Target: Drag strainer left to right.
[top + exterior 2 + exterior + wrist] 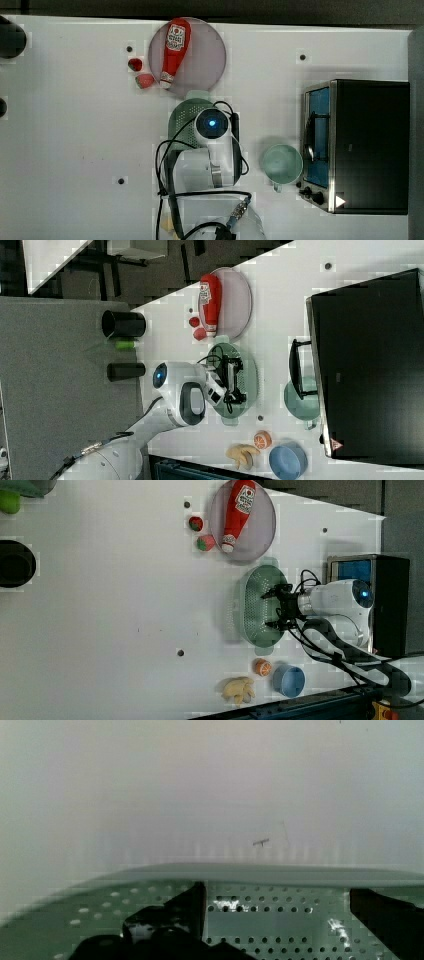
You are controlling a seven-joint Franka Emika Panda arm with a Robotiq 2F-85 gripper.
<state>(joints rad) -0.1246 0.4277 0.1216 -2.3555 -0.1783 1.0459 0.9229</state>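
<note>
I work in a robot lab dressed up as a kitchen: a plain white table [75,150] with dark mounting holes, toy food such as strawberries [141,74] and a plastic banana bunch [240,690], a ketchup bottle [174,50] on a plate [207,55], a toaster oven [365,145], and exposed cabling along my arm.
</note>
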